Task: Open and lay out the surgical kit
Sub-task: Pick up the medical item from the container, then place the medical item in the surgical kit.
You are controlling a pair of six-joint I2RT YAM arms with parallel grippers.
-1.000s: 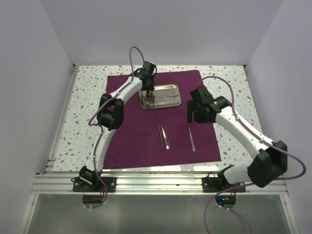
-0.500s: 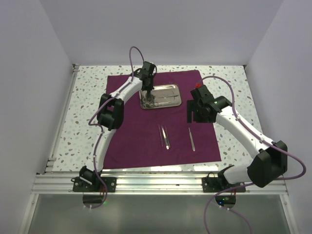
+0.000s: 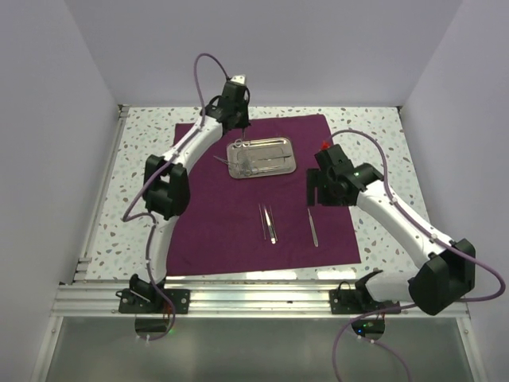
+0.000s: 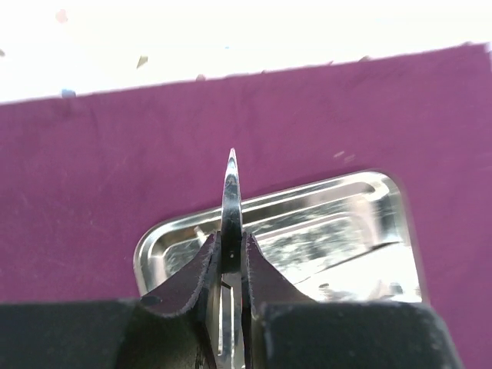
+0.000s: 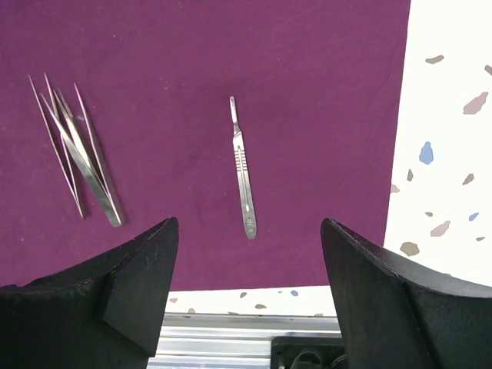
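Desk (image 3: 135, 183): a white speckled top with plain walls on three sides.
Purple cloth (image 3: 215, 223): it lies spread flat on the middle of the desk and carries all the other things.
Steel tray (image 3: 291, 156): it stands on the cloth toward 12 o'clock, with the long side across. Several silver instruments (image 3: 253, 161) lie in it; they are too small to name one by one.
Left tool (image 4: 231, 244): it is raised above the 11 o'clock corner of the tray, and its fingers are pressed narrow on a slim silver instrument (image 4: 231, 192).
Slim silver instrument: it is seen edge-on, with its pointed tip standing out past the fingers above the tray rim. It is a pair of scissors.
Right tool (image 5: 247, 224): it is spread wide and holds nothing, and it hangs over the cloth at 4 o'clock from the tray.
Tweezers (image 3: 269, 223): they make a small bunch on the cloth at 6 o'clock from the tray, and they touch one another.
Thin handle (image 5: 243, 173): it lies alone at 3 o'clock of the tweezers, apart from them, below the gap of the right tool.
In the way: the left arm (image 3: 187, 147) reaches over the 9 o'clock part of the cloth, and purple cables (image 3: 362, 143) loop above both arms.
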